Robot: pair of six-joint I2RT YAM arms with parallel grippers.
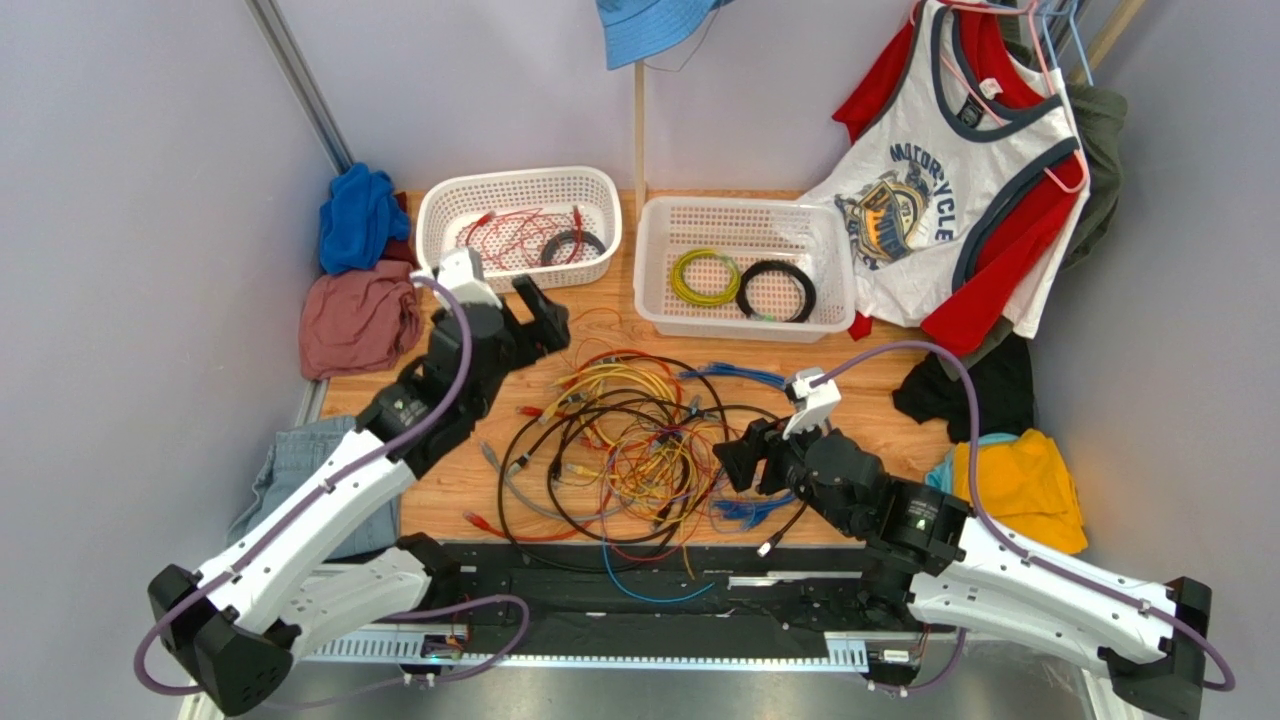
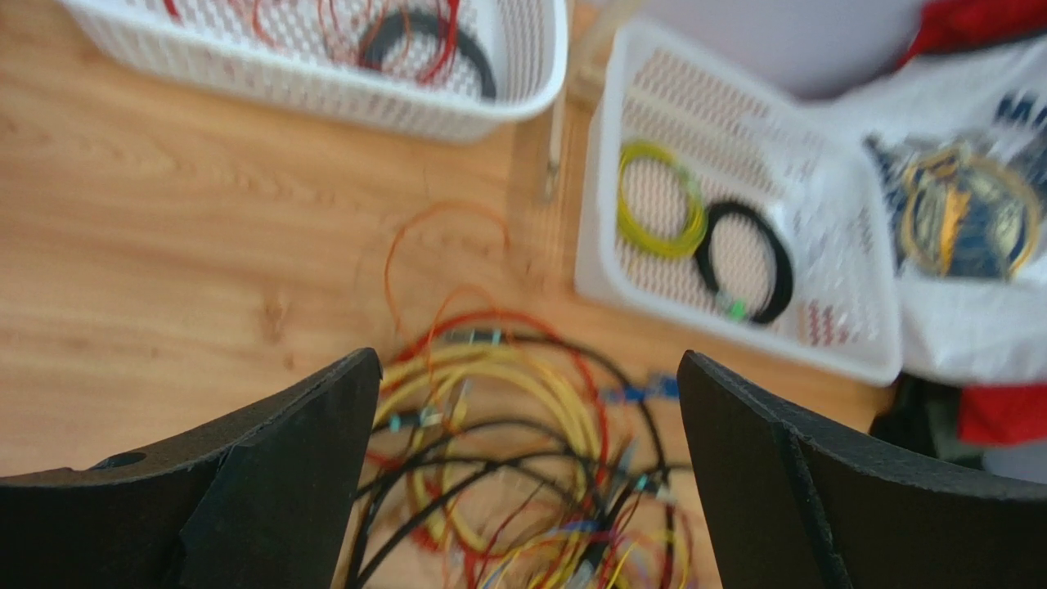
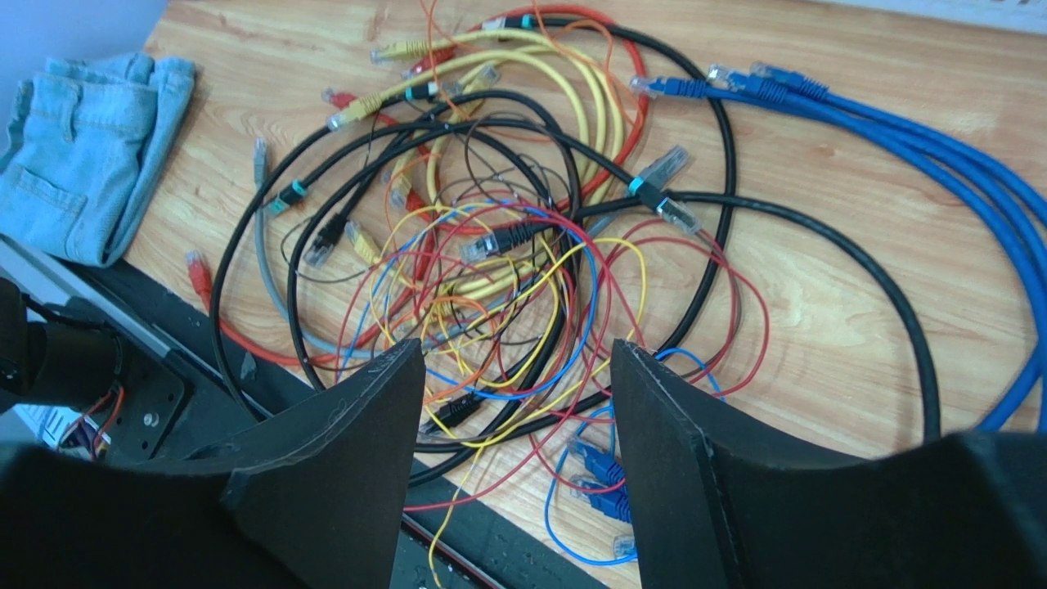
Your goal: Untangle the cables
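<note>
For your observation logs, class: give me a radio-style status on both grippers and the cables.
Left gripper open, empty, by pile's far edge. Right gripper open, empty, at pile's right. Cables one tangle, nothing blocking.

- Extends the left arm forward, wrist bent down, left gripper point(image 2: 529, 362) spread wide.
- Angles the right arm inward and low, right gripper point(image 3: 516, 350) partly spread, pointing mostly level.

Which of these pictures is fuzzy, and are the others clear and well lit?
Left wrist view: blurred throughout, the cables and the white basket look smeared. Right wrist view: crisp, individual plugs on the cables are distinct, and only the dark fingers look featureless. Top view: sharp, evenly lit, soft shadows, no glare.
</note>
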